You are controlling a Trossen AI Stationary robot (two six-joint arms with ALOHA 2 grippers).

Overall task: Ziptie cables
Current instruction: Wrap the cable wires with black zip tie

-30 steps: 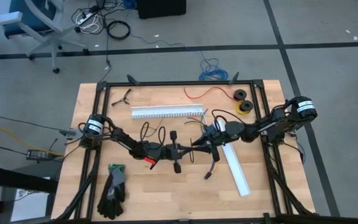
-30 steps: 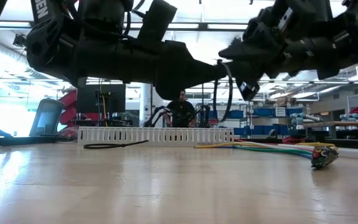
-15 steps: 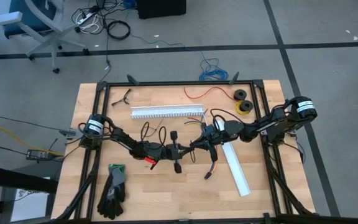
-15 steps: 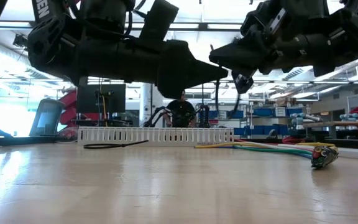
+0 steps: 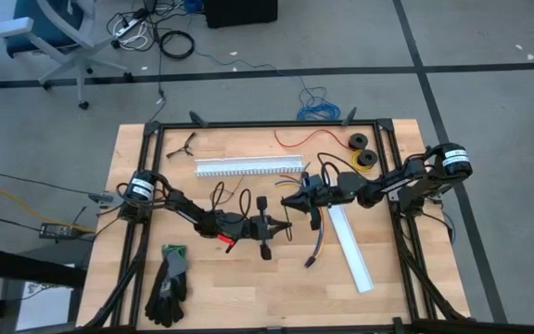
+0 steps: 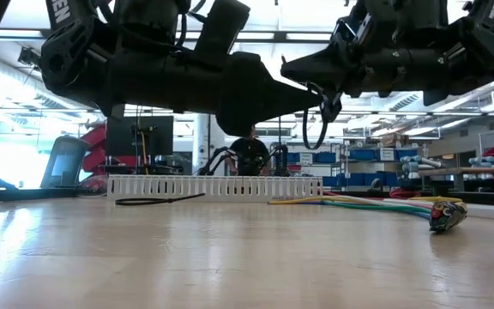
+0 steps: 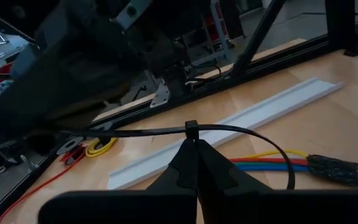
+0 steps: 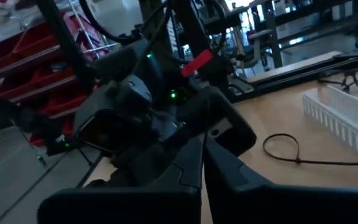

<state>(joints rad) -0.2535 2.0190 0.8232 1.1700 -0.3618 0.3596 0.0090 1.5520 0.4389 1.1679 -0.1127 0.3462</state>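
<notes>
Two grippers meet above the cables (image 5: 318,243): our left gripper (image 7: 194,144) pinches a black zip tie (image 7: 241,130) at its head. Our right gripper (image 5: 290,202), pressed together on the tie's tail, presumably holds the loop ready for the bundle.

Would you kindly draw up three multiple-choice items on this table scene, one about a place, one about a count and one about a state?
1. Where does the black glove lie on the table?
A. by the near edge under the left arm
B. beside the wire spools
C. on the white slotted channel

2. How many white channel pieces are on the table?
A. one
B. two
C. four

3. How does the left gripper stand?
A. wide open over the cables
B. shut on a black zip tie
C. shut on the glove

Answers:
1. A, as the high view shows the glove near the table's lower left edge.
2. B, the slotted channel and the plain channel.
3. B, as the left wrist view shows the zip tie pinched at the closed fingertips, above the cables.
</notes>
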